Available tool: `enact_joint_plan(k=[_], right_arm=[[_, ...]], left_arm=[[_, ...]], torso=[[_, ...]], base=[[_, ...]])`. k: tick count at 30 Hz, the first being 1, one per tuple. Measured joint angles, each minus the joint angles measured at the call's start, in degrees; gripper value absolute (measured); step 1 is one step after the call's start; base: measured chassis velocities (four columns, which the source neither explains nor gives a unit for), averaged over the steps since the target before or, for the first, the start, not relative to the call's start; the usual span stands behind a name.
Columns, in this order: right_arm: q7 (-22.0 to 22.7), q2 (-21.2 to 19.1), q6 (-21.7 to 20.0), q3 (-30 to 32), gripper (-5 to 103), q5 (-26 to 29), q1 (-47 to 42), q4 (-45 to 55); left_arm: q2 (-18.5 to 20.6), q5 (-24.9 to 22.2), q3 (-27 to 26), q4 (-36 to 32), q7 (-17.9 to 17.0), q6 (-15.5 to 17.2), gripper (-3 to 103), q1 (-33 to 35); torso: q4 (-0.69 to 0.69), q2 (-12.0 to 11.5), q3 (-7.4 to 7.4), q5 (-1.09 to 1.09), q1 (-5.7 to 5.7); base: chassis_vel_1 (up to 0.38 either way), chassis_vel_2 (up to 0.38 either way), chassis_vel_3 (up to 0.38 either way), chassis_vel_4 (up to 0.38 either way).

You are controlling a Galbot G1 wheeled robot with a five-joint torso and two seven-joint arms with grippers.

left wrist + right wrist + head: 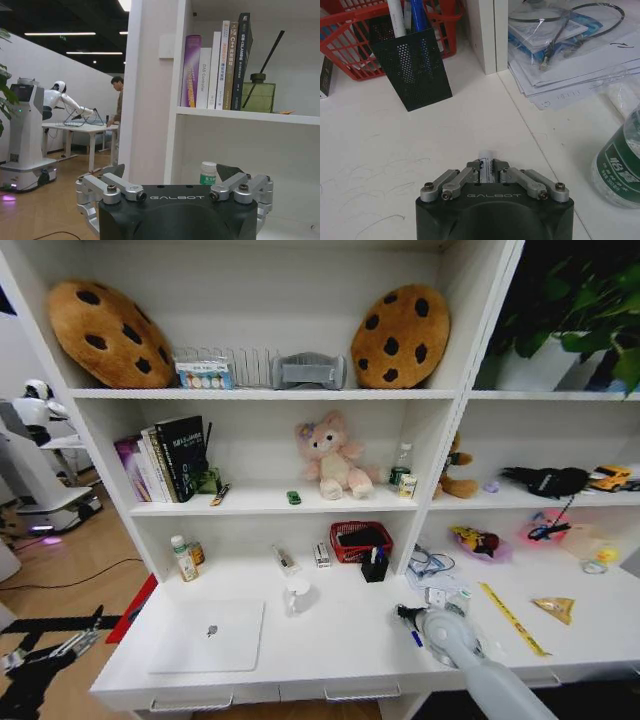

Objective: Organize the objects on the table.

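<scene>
A: Pen (486, 167) status? Clamped in right gripper (487, 170) low over table (395, 150), just beside green bottle (625, 170).

B: Axis running along the fingers, white tip pointing toward mesh holder (415, 70). Judging progress: early.

A: Yep. Laptop (208, 636) closed, flat near front edge. Left gripper (175, 187) spread wide, parked off the table's left end.

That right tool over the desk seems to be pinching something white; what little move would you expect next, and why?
Probably a short lift and carry toward the black mesh pen holder. The right tool is shut on a slim pen-like object just above the table, and the holder already holds pens.
</scene>
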Motion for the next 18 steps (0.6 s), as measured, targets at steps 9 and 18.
enact_joint_plan(k=[9, 18], right_arm=[[-4.7, -0.2, 2.4, -0.5, 12, -6.4, 0.7, 0.0], [-26.9, 0.1, 32.4, -4.9, 12, -42.7, 7.5, -5.0]], left_arm=[[0.0, 0.0, 0.0, 0.0, 0.0, 0.0, 100, 0.0], [0.0, 0.0, 0.0, 0.0, 0.0, 0.0, 100, 0.0]], torso=[[0.02, -0.1, 0.06, 0.14, 0.01], [0.02, 0.0, 0.03, 0.05, 0.02]], base=[[0.000, 0.000, 0.000, 0.000], [0.000, 0.000, 0.000, 0.000]])
